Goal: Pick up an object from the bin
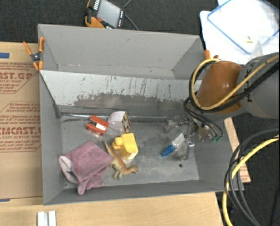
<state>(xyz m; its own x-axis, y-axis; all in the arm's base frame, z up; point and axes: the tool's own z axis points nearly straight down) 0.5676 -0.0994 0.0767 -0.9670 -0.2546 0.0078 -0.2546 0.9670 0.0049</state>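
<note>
The pincer (184, 149) sits low in the grey metal bin (130, 55); whether it is open or closed cannot be told. A small blue-and-clear plastic piece (168, 150) lies just beside its left. Farther left lie a yellow plastic block toy (126, 145) and a pink cloth (86, 165).

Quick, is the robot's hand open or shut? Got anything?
Hand: cannot be told, open or closed. It is right by the small blue and clear plastic thing on the right of the grey metal bin.
</note>
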